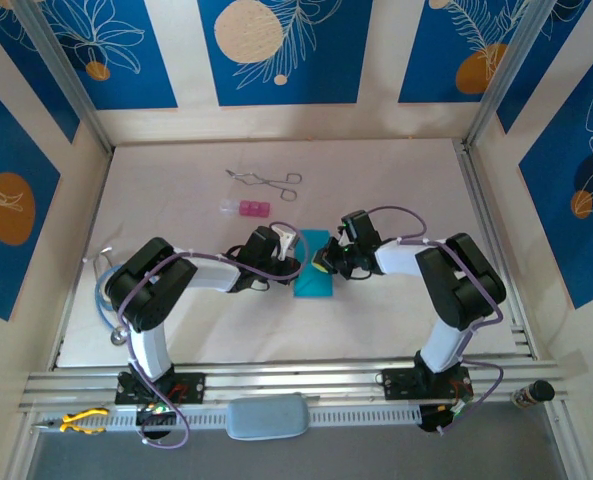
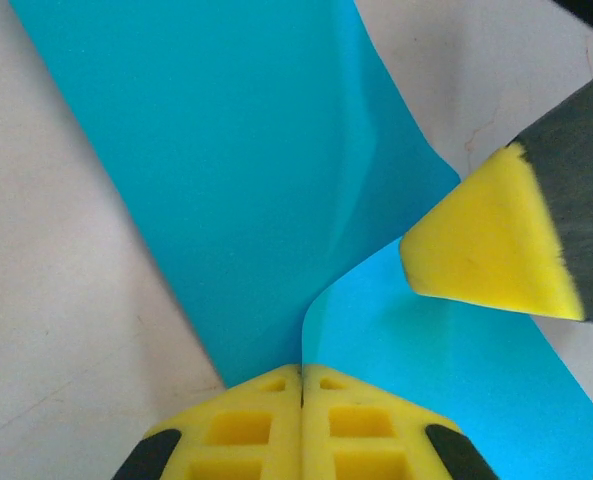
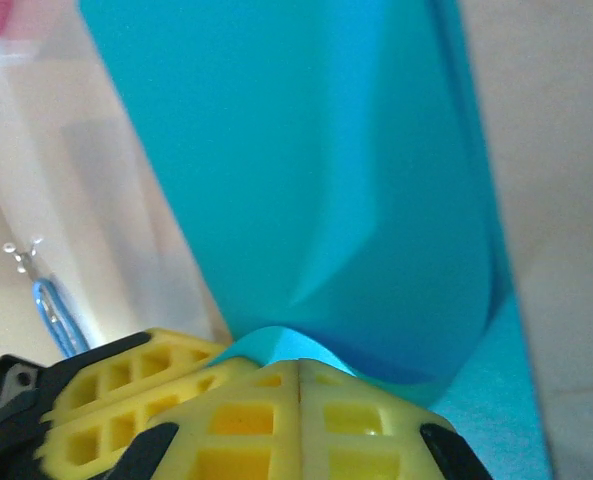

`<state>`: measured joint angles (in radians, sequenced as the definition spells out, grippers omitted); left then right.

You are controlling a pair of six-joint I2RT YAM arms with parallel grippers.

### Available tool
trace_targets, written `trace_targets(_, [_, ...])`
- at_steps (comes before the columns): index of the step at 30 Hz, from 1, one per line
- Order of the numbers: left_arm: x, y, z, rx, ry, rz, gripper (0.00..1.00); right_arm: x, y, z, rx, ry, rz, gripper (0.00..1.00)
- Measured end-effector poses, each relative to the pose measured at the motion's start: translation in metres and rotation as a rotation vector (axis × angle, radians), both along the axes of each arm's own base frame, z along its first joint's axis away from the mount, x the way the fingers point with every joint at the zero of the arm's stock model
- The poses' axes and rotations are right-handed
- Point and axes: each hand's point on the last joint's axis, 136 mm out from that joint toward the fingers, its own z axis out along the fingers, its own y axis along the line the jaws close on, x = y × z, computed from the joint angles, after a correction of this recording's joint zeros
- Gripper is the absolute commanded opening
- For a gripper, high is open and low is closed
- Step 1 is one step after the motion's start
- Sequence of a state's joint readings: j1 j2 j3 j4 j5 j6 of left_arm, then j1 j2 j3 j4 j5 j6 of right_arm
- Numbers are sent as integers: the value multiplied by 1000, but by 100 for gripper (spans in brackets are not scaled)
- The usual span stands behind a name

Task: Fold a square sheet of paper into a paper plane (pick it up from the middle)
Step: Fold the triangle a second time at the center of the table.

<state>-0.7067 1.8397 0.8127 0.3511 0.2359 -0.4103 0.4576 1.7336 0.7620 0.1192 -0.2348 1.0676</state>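
Note:
The cyan-blue sheet of paper (image 1: 314, 268) lies on the white table between the two grippers, folded into a narrow strip with its upper layer lifted. My left gripper (image 1: 294, 258) is at its left edge. In the left wrist view the yellow jaws (image 2: 302, 374) are pressed together, and a curled edge of the paper (image 2: 226, 170) runs into their seam. My right gripper (image 1: 324, 263) meets the sheet from the right. Its jaws (image 3: 298, 366) are shut too, with a raised flap of the paper (image 3: 306, 180) bulging just over them. The right gripper's yellow fingertip (image 2: 486, 250) rests on the sheet.
Metal forceps (image 1: 266, 181) and a small pink block (image 1: 248, 208) lie behind the paper on the table (image 1: 396, 180). A stethoscope (image 1: 104, 290) curls at the table's left edge. A yellow-handled tool (image 1: 81, 420) sits on the front rail.

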Motion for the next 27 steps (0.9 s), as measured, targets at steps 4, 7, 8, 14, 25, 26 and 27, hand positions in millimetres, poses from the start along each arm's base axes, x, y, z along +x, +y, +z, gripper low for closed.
trace_targets(4, [0, 0, 0, 0, 0, 0, 0, -3, -3, -8, -8, 11, -5, 0])
trace_targets(7, [0, 0, 0, 0, 0, 0, 0, -2, -4, -8, -8, 11, -7, 0])
trace_targets(8, [0, 0, 0, 0, 0, 0, 0, -2, -5, -7, -7, 10, -7, 0])
trace_targets(14, [0, 0, 0, 0, 0, 0, 0, 4, -14, 4, -5, -1, -21, 0])
trace_targets(25, [0, 0, 0, 0, 1, 0, 0, 11, -29, -6, -40, 7, -63, 0])
trace_targets(26, [0, 0, 0, 1, 1, 0, 0, 10, -30, -9, -38, 13, -64, 0])
trace_targets(27, [1, -1, 0, 0, 0, 0, 0, 11, -30, -9, -37, 10, -67, 0])
